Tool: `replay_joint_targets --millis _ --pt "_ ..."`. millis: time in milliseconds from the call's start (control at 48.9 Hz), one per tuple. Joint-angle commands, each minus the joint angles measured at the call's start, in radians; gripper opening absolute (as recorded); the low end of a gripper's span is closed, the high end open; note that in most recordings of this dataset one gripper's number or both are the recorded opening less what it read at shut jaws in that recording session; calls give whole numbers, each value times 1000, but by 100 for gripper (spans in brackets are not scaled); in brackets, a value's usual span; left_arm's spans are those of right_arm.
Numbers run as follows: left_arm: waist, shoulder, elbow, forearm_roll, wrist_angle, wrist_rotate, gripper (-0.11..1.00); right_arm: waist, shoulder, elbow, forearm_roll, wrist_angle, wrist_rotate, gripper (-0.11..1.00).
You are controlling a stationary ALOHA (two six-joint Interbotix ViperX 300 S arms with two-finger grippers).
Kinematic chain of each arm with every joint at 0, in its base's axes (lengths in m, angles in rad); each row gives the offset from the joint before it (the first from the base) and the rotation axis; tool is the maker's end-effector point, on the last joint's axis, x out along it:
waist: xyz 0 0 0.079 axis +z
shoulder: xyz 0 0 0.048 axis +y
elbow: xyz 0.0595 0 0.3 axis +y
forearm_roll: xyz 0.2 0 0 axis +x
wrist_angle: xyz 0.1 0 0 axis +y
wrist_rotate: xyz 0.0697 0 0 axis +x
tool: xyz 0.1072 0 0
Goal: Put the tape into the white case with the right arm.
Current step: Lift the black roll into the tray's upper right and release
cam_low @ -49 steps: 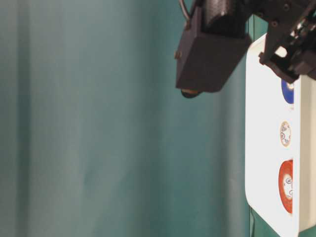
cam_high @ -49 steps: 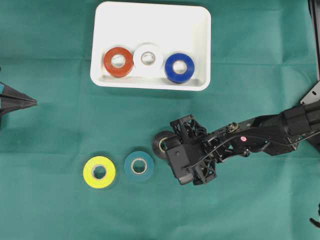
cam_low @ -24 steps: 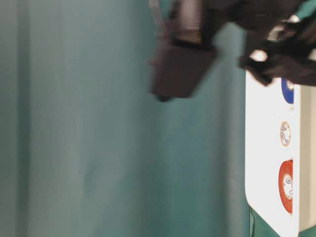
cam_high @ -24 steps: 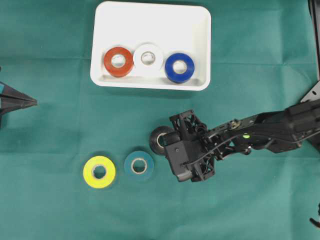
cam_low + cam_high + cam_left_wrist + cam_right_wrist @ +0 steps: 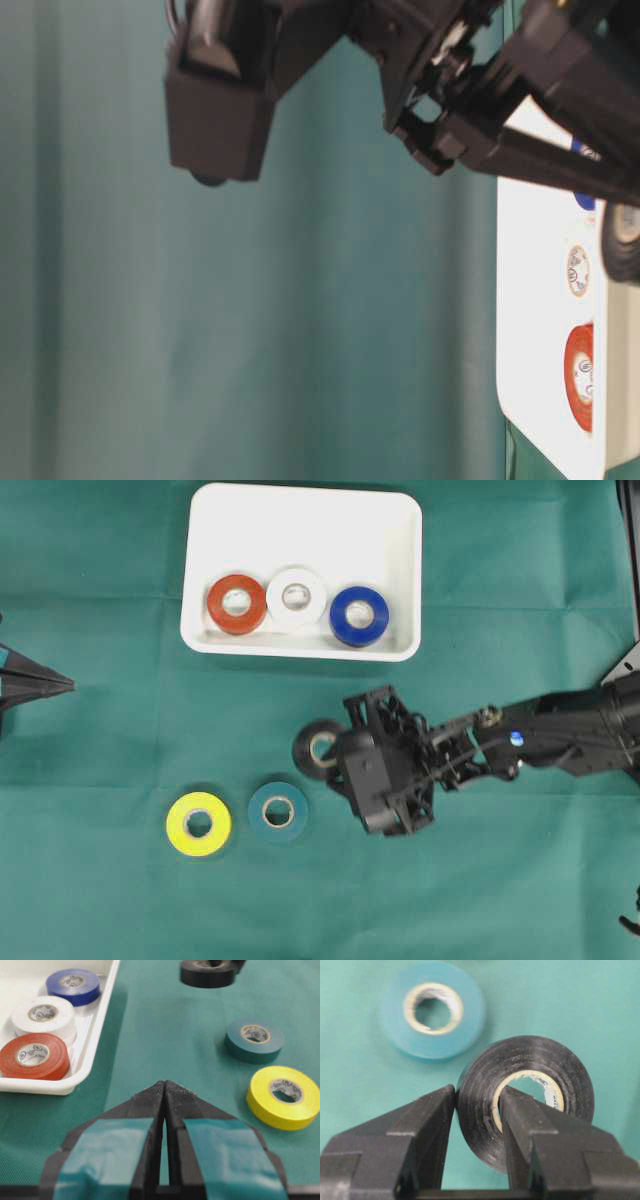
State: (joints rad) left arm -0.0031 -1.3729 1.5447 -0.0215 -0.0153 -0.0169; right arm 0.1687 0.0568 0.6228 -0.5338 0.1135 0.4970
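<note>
In the overhead view my right gripper (image 5: 332,754) is shut on a black tape (image 5: 312,748) roll below the white case (image 5: 300,530). The right wrist view shows one finger inside the black tape's (image 5: 570,1085) core and the other outside its wall, the right gripper (image 5: 479,1092) pinching that wall. The case holds red (image 5: 237,603), white (image 5: 296,598) and blue (image 5: 359,615) rolls in a row. My left gripper (image 5: 65,684) is shut and empty at the left edge, its tips (image 5: 165,1084) pressed together.
A yellow roll (image 5: 178,825) and a dark green roll (image 5: 260,812) lie flat on the green cloth, left of the right gripper. From the left wrist they appear as the yellow roll (image 5: 280,1105) and green roll (image 5: 240,1047), with the case's rim (image 5: 95,1035) beside them.
The right gripper, shut on the black tape, has shifted slightly left and toward the case. The arm's wrist has swung in the table-level view. The left gripper has not moved.
</note>
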Motion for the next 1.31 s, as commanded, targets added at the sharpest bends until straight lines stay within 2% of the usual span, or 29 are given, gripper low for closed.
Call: replay_joint_targets --millis 0,348,757,1289 --pt "2 8 -12 -2 -6 2 1 -43 -34 -25 -2 -5 2 2" --pt "2 8 -11 -2 -6 2 1 -198 -86 -12 -2 0 -6 2" --pt "2 8 -11 -2 -6 2 1 -399 -87 3 -2 2 -6 2" --pt "2 8 -11 -2 -8 2 1 -506 -87 32 -2 6 -6 2"
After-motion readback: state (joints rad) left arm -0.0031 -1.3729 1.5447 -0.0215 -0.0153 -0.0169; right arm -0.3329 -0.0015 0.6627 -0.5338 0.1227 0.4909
